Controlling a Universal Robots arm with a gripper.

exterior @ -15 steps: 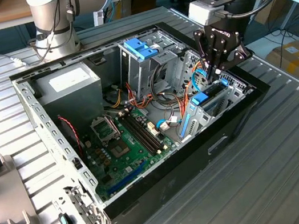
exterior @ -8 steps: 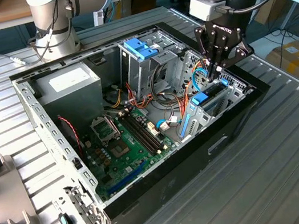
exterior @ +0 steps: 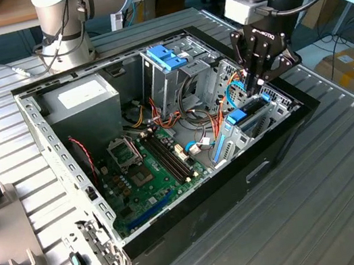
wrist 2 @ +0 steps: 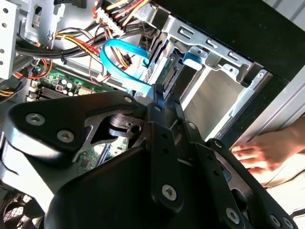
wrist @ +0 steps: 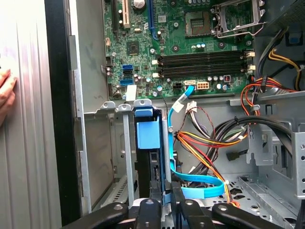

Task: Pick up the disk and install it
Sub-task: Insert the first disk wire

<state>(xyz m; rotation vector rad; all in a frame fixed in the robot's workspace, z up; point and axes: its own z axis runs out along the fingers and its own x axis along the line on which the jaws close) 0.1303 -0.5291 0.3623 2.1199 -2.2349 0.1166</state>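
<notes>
The disk [exterior: 238, 119] stands on edge in a slot of the drive bay at the case's front corner, on the exterior view's right. Its light blue carrier rail [wrist: 147, 131] shows between the bay's metal walls in the first wrist view, and a blue tab of the carrier [wrist 2: 190, 56] shows in the second wrist view. My gripper [exterior: 256, 84] hangs just above the bay, with its black fingers drawn together into a narrow point [wrist 2: 158, 95]. The fingertips [wrist: 155, 202] sit at the disk's upper edge. I cannot tell whether they touch it.
A light blue flat cable [wrist: 190, 181] loops right beside the fingers, with orange and black wire bundles [wrist: 209, 140] close by. A person's hand [wrist 2: 259, 152] rests on the table outside the case wall. The motherboard [exterior: 143, 173], a drive cage with a blue bracket [exterior: 167, 55] and the power supply [exterior: 82, 98] occupy the case.
</notes>
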